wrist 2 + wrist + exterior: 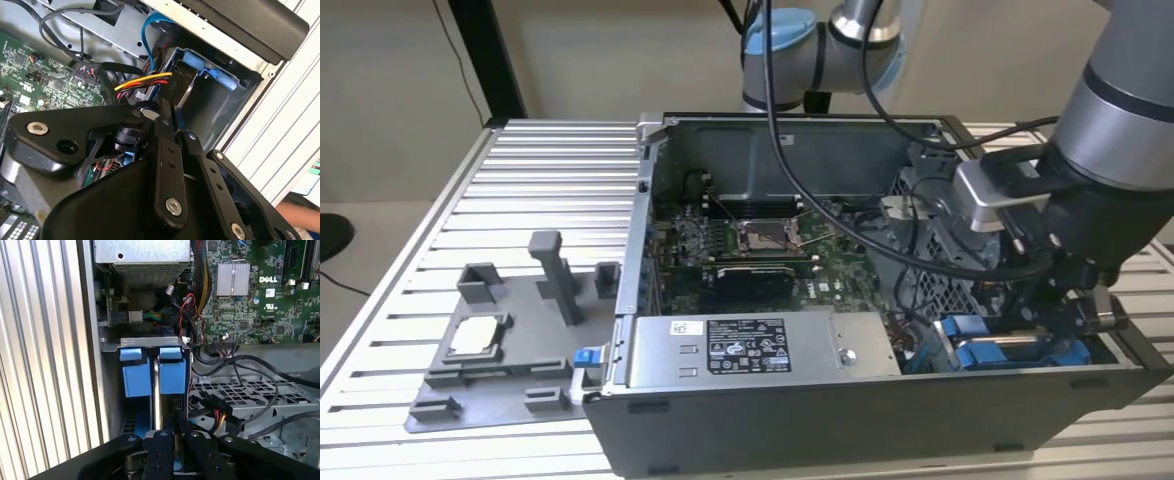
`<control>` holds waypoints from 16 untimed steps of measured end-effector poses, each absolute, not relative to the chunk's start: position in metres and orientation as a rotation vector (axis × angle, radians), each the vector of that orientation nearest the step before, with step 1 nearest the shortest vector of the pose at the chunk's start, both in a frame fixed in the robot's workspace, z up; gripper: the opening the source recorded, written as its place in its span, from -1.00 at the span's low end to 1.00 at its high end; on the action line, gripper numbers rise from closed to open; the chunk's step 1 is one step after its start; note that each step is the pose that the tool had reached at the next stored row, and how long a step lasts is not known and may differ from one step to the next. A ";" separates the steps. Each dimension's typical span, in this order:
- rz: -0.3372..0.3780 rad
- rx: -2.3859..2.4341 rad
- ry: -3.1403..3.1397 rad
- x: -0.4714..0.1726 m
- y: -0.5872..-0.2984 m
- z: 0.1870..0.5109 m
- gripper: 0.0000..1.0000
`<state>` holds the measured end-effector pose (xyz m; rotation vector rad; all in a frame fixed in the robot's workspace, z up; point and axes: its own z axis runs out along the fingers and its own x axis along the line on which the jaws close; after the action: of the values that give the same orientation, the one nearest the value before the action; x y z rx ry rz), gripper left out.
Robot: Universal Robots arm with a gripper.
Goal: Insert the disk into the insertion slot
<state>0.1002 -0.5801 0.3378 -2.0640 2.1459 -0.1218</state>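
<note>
The ribbed metal tabletop (pixel 520 170) carries the open computer case (pixel 854 420), with a grey fixture tray (pixel 494 390) beside it on the exterior view's left. Inside the case a long grey metal box (pixel 761 345) lies just beside the insertion slot (pixel 112 390). The disk (pixel 156 390) stands on edge in that slot, blue carrier tabs showing. The claw (pixel 174 440) is clamped on the disk's edge, with black cables (pixel 240 365) crowding close by.

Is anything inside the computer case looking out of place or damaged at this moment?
Nothing stands out. The end effector sits at the insertion slot, with the disk standing edge-on and straight in it. No damage shows.
</note>
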 end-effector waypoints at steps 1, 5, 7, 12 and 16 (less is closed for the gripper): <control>-0.126 -2.065 2.147 0.100 -0.580 0.337 -1.00; -0.153 -2.077 2.154 0.099 -0.578 0.335 -1.00; -0.165 -2.082 2.157 0.099 -0.576 0.334 -1.00; -0.175 -2.085 2.159 0.098 -0.568 0.334 -1.00; -0.180 -2.083 2.157 0.098 -0.566 0.333 -1.00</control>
<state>0.0978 -0.5660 0.3333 -2.0833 2.1570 -0.1797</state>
